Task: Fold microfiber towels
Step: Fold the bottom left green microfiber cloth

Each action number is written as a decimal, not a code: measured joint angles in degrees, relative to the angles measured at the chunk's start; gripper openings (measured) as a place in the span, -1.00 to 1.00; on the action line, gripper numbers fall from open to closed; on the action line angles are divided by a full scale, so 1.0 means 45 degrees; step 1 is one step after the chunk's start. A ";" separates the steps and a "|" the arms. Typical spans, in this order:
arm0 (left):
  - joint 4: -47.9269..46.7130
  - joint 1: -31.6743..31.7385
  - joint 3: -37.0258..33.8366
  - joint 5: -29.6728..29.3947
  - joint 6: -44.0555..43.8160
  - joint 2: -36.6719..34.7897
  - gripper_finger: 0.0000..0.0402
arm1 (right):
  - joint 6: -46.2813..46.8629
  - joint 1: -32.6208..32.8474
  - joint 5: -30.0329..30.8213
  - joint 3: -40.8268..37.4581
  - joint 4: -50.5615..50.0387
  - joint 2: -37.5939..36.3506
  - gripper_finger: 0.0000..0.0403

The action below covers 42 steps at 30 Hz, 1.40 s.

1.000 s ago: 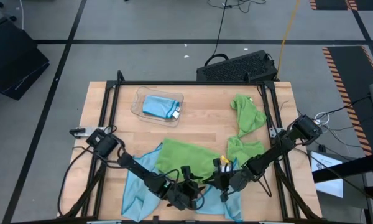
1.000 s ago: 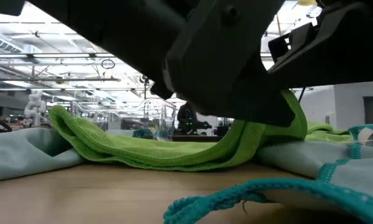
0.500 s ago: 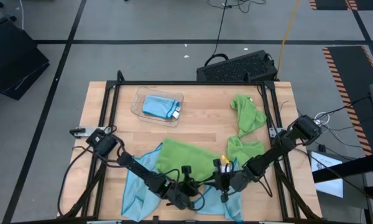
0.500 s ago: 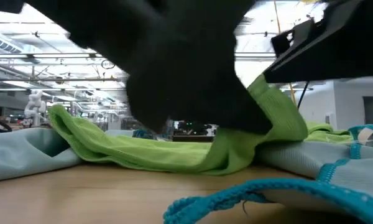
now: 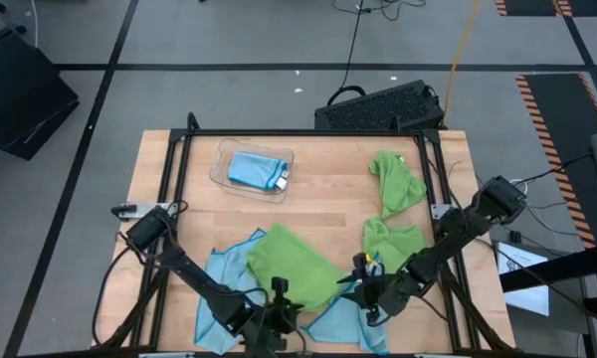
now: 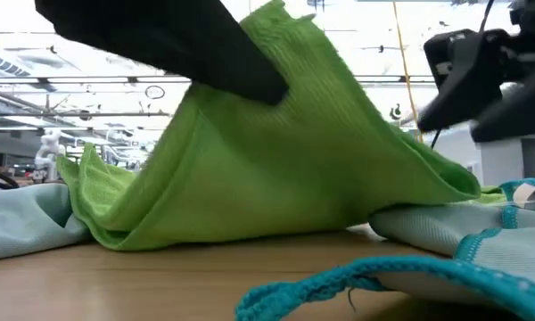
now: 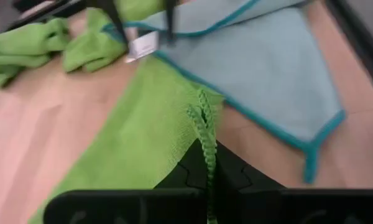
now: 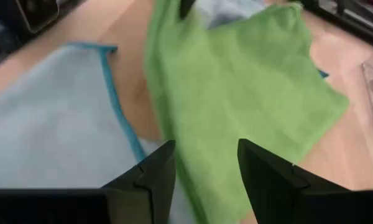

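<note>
1. Green towel, high view: it lies at the table's near middle, partly over a blue towel. The left gripper sits at its near edge; the right gripper is just beside its right side. More green cloth is bunched at the far right, and a folded blue cloth rests in the tray.
2. Low view: the green towel is lifted into a peak by a dark finger. It drapes without stiffness, so it is judged soft, light and limp.
3. Left wrist view: the left gripper is clenched on the hem of the green towel. Judged a sound hold, since the stitched edge resists slipping.
4. Right wrist view: the right gripper is released, jaws apart, nothing between them, over the green towel. Judged best to retake a hemmed corner.
</note>
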 joint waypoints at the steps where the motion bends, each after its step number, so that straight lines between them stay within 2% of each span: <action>1: -0.0379 -0.0065 0.0000 -0.0212 -0.0149 -0.0162 -0.98 | -0.0101 0.0000 0.0012 -0.0005 -0.0089 0.0178 -0.17; 6: -0.1536 -0.0225 0.0000 -0.0443 -0.1124 -0.0701 -0.97 | -0.0455 0.0112 0.0006 -0.0015 -0.0108 0.0835 -0.17; 14: -0.1999 -0.0318 0.0000 -0.0396 -0.1620 -0.0710 -0.97 | -0.1599 0.0504 0.0651 -0.0015 0.0038 0.0977 -0.17; 20: -0.2020 -0.0323 0.0000 -0.0399 -0.1620 -0.0705 -0.96 | -0.3866 0.0680 0.0739 0.0004 0.1776 0.2117 -0.17; 24: -0.2058 -0.0313 0.0000 -0.0399 -0.1664 -0.0705 -0.98 | -0.4422 0.0685 0.1583 0.0019 0.2268 0.2341 -0.17; 32: -0.2111 -0.0313 0.0000 -0.0399 -0.1664 -0.0705 -0.98 | -0.4809 0.0555 0.1138 0.0059 0.2049 0.2337 -0.27; 35: -0.2180 -0.0289 0.0000 -0.0399 -0.1641 -0.0705 -0.96 | -0.5372 0.0634 0.1016 0.0589 0.1230 0.2217 -0.31; 40: -0.2189 -0.0289 0.0000 -0.0390 -0.1606 -0.0705 -0.98 | -0.5204 0.0656 0.1075 0.2559 -0.2864 0.1944 -0.32; 42: -0.2189 -0.0289 0.0000 -0.0389 -0.1606 -0.0705 -0.96 | -0.5263 0.0483 0.1007 0.2797 -0.3881 0.1968 -0.32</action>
